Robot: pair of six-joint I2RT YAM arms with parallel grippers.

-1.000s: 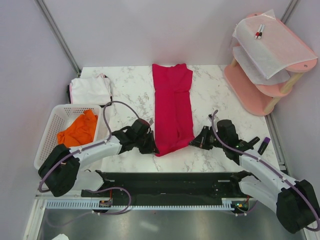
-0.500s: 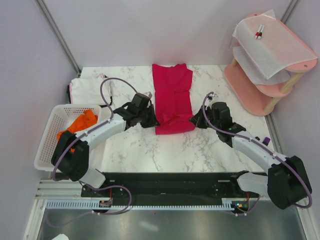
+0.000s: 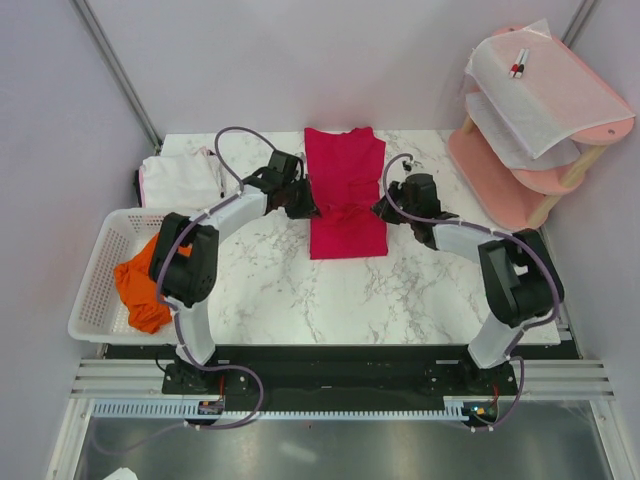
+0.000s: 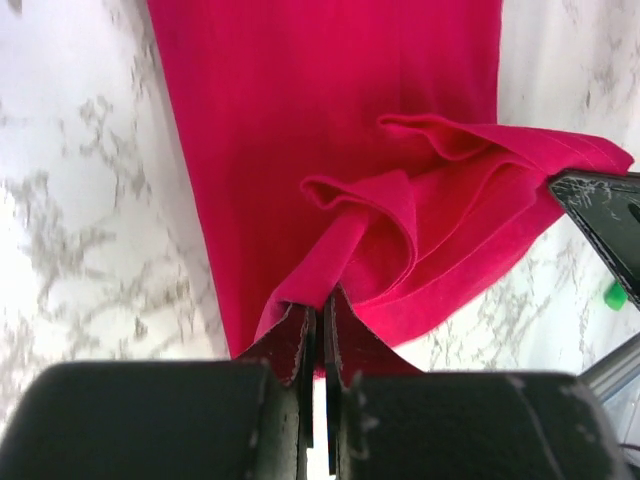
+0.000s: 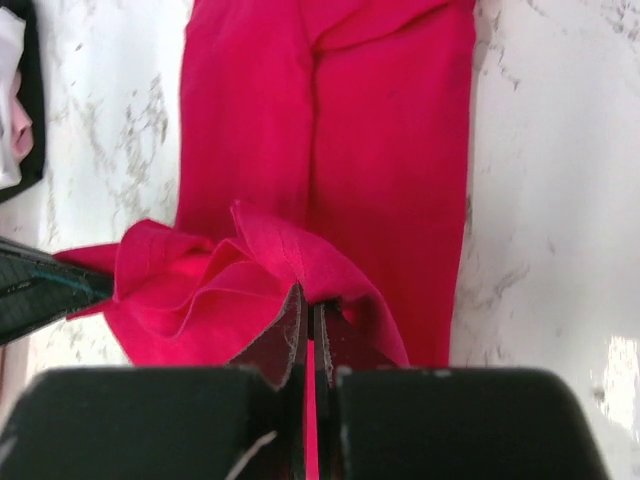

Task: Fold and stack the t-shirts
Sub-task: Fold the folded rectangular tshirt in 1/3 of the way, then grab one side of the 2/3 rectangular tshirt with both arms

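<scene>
Both arms stretch far forward and bend inward over the tabletop (image 3: pixel 270 285), meeting the red t-shirt (image 3: pixel 345 170) from either side at its middle. The left end effector (image 3: pixel 302 203) is clamped on a raised fold of the red cloth at the shirt's left edge. The right end effector (image 3: pixel 384 209) pinches the matching fold at the right edge. The shirt lies lengthwise at the centre-back. The white t-shirt (image 3: pixel 180 180) lies at the back left, and the orange t-shirt (image 3: pixel 140 285) lies in the basket (image 3: pixel 100 262).
</scene>
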